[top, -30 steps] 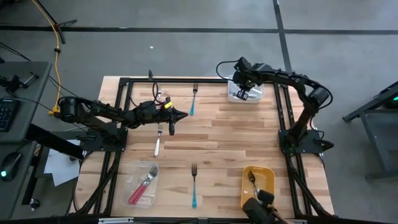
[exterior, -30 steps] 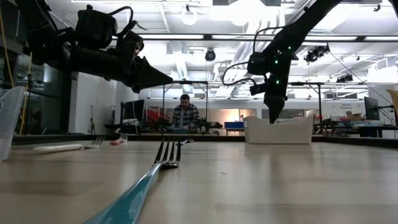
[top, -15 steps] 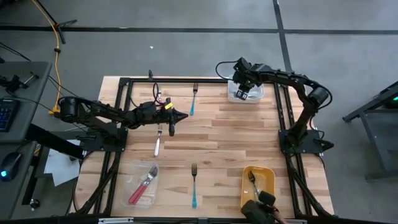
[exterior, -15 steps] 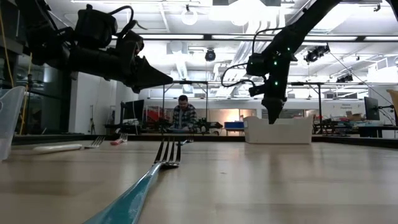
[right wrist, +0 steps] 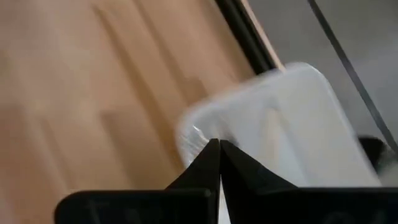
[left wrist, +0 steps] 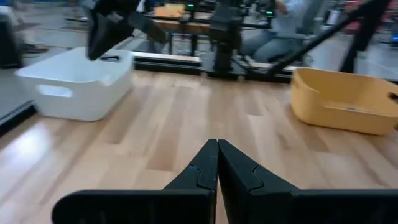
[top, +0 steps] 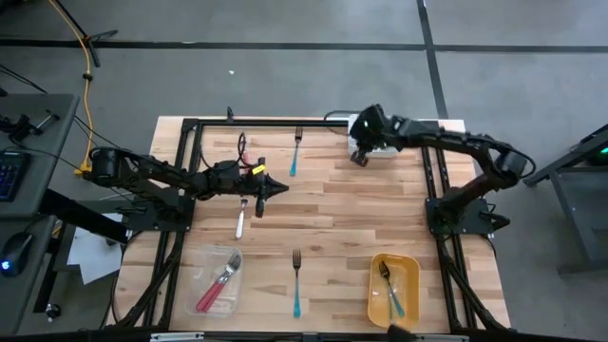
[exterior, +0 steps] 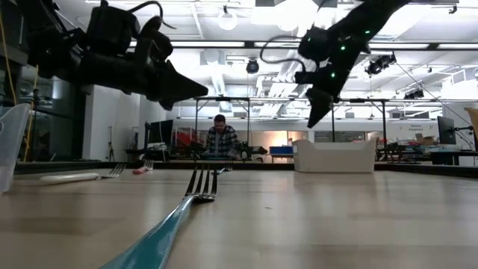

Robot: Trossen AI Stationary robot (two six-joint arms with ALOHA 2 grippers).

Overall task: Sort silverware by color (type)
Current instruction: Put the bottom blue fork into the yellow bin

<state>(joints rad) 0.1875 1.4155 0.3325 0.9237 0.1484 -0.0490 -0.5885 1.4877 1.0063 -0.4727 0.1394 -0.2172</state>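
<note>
Now the right gripper (top: 358,158) has left the white bin (top: 382,142), jaws together, empty; the left gripper (top: 278,187) hovers closed over a white-handled utensil (top: 240,219); teal forks (top: 295,152) remain on the tabletop (top: 342,218).

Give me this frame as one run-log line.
left gripper: shut, empty, above white-handled utensil | right gripper: shut, empty, beside white bin | teal forks on table: two

Two forks (top: 295,152) (top: 295,282) along desk (top: 332,209) middle, far and near. Forks (top: 240,220) left of centre. Bins at near left (top: 217,281), near right (top: 393,285), far right (top: 380,150).
</note>
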